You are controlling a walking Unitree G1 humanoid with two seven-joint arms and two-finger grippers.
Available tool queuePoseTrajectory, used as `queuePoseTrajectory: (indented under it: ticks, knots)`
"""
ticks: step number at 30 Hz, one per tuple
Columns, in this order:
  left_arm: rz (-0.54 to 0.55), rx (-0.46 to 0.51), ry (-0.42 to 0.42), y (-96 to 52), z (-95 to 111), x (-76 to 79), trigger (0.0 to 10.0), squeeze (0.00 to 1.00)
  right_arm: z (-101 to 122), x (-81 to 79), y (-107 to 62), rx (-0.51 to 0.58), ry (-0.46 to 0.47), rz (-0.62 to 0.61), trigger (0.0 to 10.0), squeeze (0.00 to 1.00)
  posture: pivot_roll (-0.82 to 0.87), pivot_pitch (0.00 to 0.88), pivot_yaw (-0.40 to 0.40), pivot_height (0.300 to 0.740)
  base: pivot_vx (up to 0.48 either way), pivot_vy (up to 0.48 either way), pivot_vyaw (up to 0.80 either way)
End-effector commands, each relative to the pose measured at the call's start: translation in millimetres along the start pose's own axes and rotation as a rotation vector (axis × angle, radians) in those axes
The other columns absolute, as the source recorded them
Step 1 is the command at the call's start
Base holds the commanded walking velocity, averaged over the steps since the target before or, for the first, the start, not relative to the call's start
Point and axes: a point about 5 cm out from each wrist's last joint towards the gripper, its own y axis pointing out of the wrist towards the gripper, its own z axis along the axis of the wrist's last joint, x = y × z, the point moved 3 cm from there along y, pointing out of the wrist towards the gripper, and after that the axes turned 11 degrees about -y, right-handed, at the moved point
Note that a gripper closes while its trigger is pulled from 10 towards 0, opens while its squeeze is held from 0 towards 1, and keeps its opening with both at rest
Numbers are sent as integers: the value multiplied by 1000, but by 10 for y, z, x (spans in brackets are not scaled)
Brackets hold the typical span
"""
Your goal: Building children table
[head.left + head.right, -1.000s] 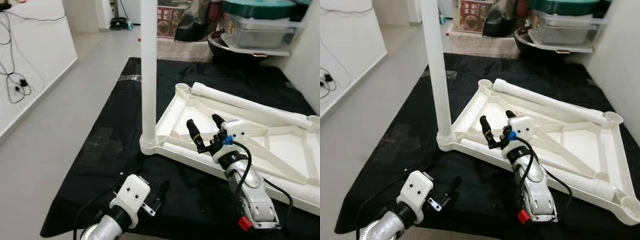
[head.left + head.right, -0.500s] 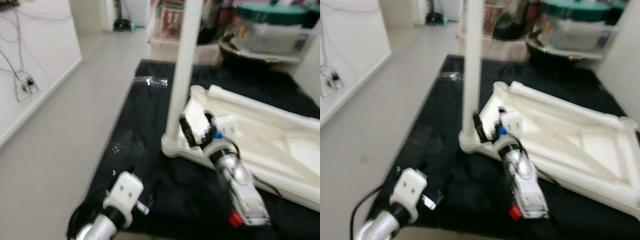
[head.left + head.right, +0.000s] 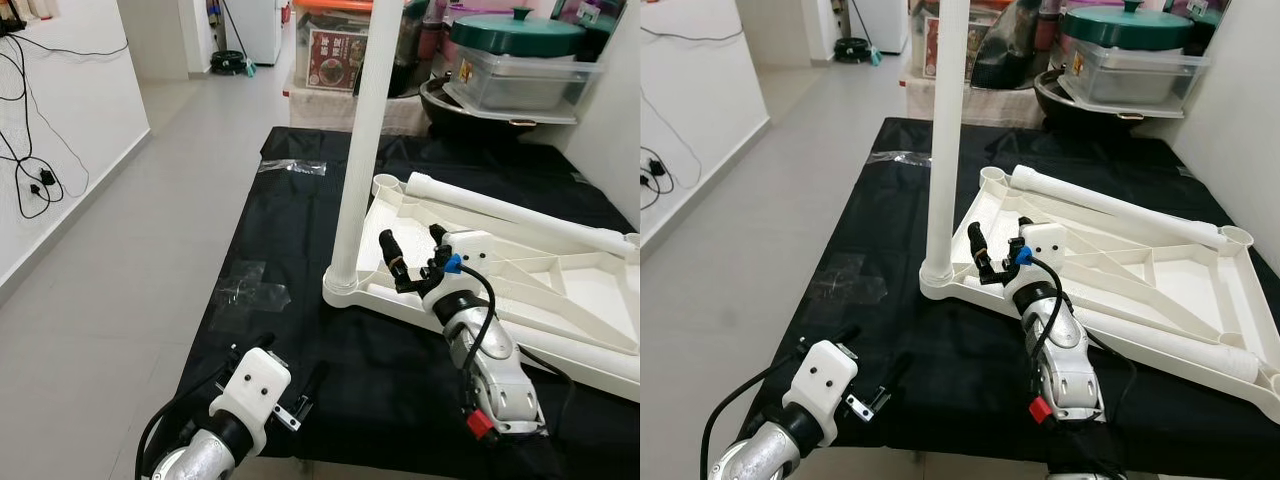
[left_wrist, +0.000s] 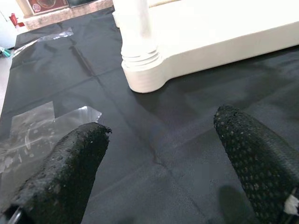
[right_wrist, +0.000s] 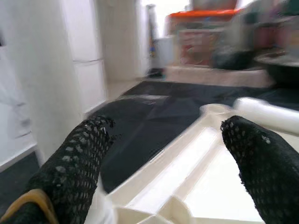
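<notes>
A white children's table top [image 3: 560,290] lies upside down on a black cloth [image 3: 290,230]. One white leg [image 3: 362,140] stands upright in its near left corner socket [image 4: 142,70]. A second leg [image 3: 510,205] lies along the far rim, and a third leg [image 3: 1160,335] rests by the near rim. My right gripper [image 3: 412,240] hovers open just right of the upright leg's base, above the table's underside [image 5: 187,172], holding nothing. My left gripper [image 3: 290,358] is open and empty low over the cloth, in front of the leg's base.
Crumpled clear wrap [image 3: 243,290] and a plastic bag [image 3: 292,166] lie on the cloth. Boxes, a black pan and a tub with a green lid [image 3: 515,35] crowd the back. Grey floor [image 3: 120,260] lies to the left, with cables [image 3: 30,170] on the white wall.
The camera has swung and pulled back, so the whole scene shifted. My right gripper now sits nearer the upright leg's base, still open. The left gripper has moved left over the cloth.
</notes>
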Motion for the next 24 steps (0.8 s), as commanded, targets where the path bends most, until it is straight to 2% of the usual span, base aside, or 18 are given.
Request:
queuePoseTrajectory:
  ticks: [1,2,3,4,5,6,7,14,17,20,24]
  knots:
    - [0,-13,1,-6,-17,10,10000,0,13,-11,30,14,44,91,10000,1000,118,72,-49,740,0,0,0]
    - [1,-14,2,-8,-17,10,10000,0,40,11,45,27,43,141,10000,1000,119,75,-48,740,0,0,0]
    - [1,-14,2,-8,-17,10,10000,0,40,11,45,27,43,141,10000,1000,119,75,-48,740,0,0,0]
    - [2,-13,2,-10,-15,9,10000,0,80,39,61,32,61,213,10000,1000,119,75,-51,740,0,0,0]
    - [2,-13,2,-10,-15,9,10000,0,80,39,61,32,61,213,10000,1000,119,75,-51,740,0,0,0]
    - [3,-14,3,-13,-16,8,10000,0,115,70,69,37,63,282,10000,749,118,75,-48,740,0,0,0]
    - [4,-13,3,-15,-14,8,10000,0,146,126,65,28,62,367,10000,0,122,78,-51,740,0,0,0]
    - [5,-10,6,-18,-9,7,10000,0,184,152,38,22,56,481,10000,0,122,79,-50,740,0,0,0]
    - [9,4,9,-25,16,-2,10000,0,285,8,120,67,50,574,10000,0,123,81,-47,740,0,0,0]
    - [10,12,10,-28,32,-3,10000,0,309,-36,162,79,51,583,10000,0,125,81,-50,740,0,0,0]
    - [19,55,9,-49,102,4,10000,0,371,-170,334,117,32,588,10000,0,135,78,-55,740,0,0,0]
